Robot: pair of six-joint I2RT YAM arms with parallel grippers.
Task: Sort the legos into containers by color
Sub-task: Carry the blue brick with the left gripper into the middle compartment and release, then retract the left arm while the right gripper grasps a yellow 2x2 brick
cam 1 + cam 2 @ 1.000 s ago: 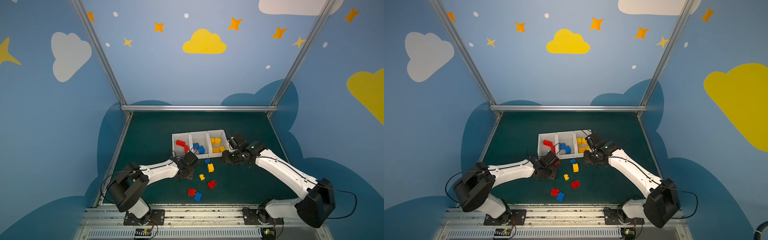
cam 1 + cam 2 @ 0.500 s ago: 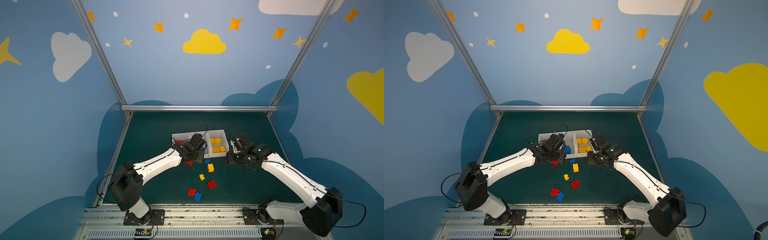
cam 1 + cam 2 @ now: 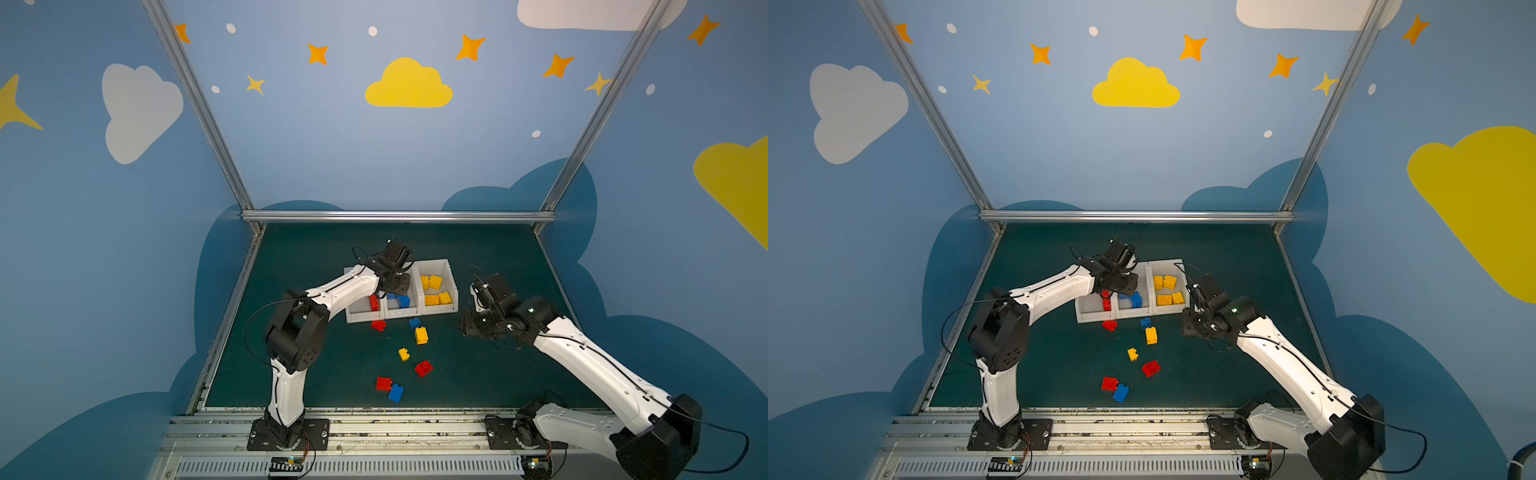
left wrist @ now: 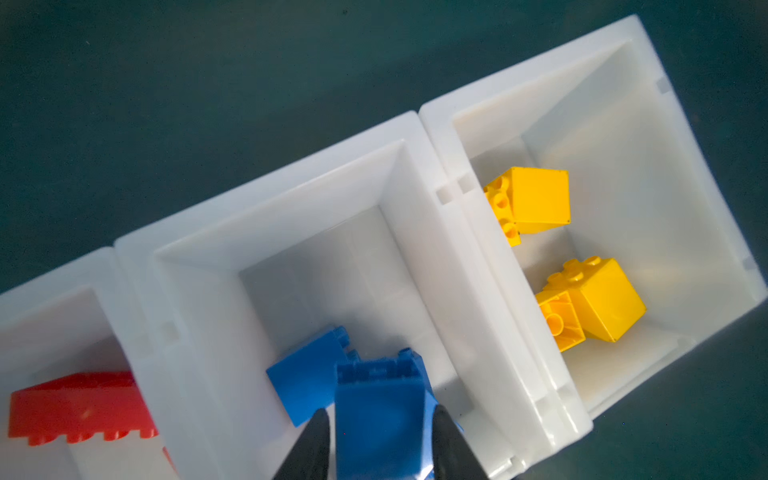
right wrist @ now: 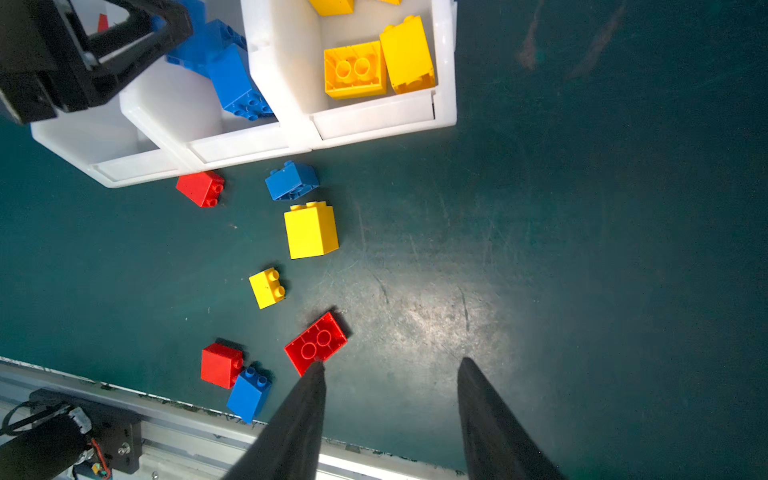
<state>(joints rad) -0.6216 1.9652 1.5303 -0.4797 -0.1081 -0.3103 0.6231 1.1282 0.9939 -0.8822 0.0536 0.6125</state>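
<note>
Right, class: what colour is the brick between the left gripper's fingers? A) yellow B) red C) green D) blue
D: the left wrist view shows a blue brick between the fingers of the left gripper, above the middle container.

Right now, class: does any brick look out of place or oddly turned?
The white bins each hold one colour. Only oddity: one loose red brick on the mat lies upside down, hollow underside up.
</note>
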